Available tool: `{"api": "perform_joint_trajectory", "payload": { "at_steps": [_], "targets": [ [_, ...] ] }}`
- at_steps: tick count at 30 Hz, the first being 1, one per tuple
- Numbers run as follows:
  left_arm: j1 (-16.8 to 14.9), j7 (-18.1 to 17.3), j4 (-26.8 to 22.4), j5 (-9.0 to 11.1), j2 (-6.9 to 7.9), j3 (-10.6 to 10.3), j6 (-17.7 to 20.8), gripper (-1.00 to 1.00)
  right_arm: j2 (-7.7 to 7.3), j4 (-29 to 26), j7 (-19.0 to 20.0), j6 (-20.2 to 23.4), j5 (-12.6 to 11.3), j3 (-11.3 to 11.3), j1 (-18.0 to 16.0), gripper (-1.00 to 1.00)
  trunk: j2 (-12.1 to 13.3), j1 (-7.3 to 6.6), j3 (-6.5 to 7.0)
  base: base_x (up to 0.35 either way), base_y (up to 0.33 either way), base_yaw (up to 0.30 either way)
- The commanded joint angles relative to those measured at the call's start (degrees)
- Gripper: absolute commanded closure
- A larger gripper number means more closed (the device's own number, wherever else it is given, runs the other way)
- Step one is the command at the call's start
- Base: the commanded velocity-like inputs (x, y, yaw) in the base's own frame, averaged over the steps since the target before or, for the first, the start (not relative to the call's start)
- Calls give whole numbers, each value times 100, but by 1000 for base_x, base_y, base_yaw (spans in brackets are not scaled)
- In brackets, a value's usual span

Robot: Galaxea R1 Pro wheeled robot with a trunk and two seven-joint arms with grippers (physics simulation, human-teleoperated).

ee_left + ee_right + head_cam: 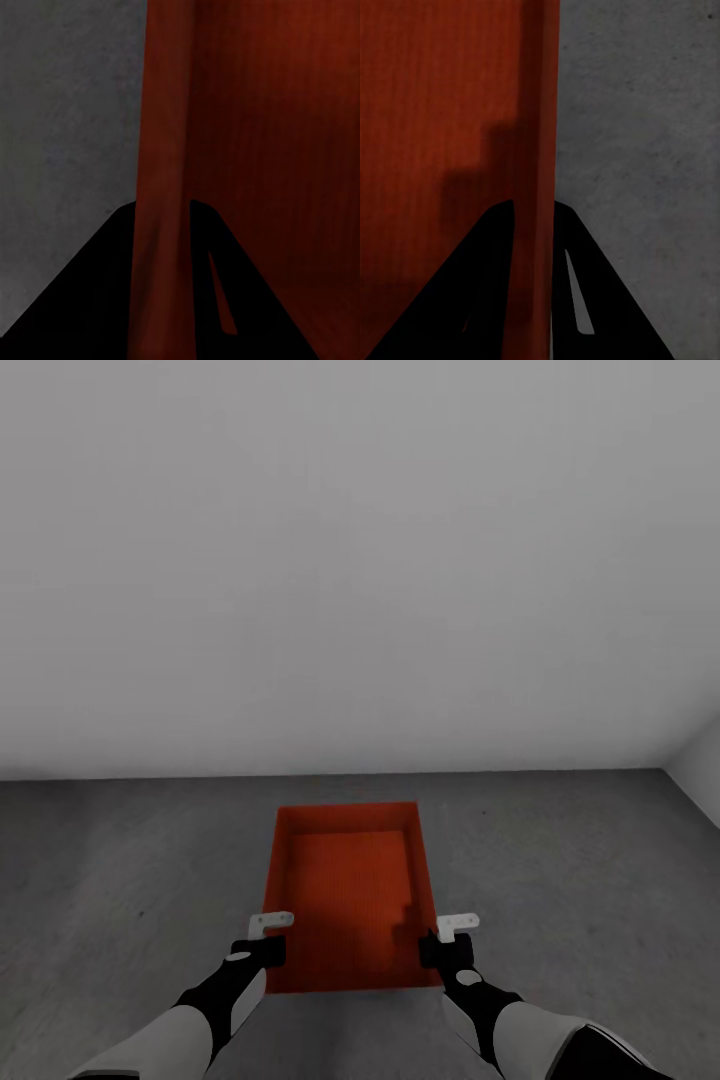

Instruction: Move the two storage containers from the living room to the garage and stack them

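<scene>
Filling the upper view, a plain white wall (360, 560) meets the mottled grey concrete floor (120, 880). One orange-red bin (345, 895) sits low over that floor, unmarked. Left hand (262, 940) and right hand (448, 940) each pinch a side wall.

A plain white wall (360, 560) rises ahead, meeting another at the right.
</scene>
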Motion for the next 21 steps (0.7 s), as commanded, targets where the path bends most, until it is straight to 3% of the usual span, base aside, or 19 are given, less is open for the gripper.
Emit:
{"api": "perform_joint_trajectory", "payload": {
  "at_steps": [1,21],
  "targets": [
    [-4,41,-57,-24,198,153,-3,100,0,13,-15,1,-11,-209,0,100,-4,0,-5,0,0,0],
    [-4,41,-56,-24,198,153,-3,100,5,13,-15,-6,-11,-210,0,100,-4,0,-5,0,0,7]
  ]
}}
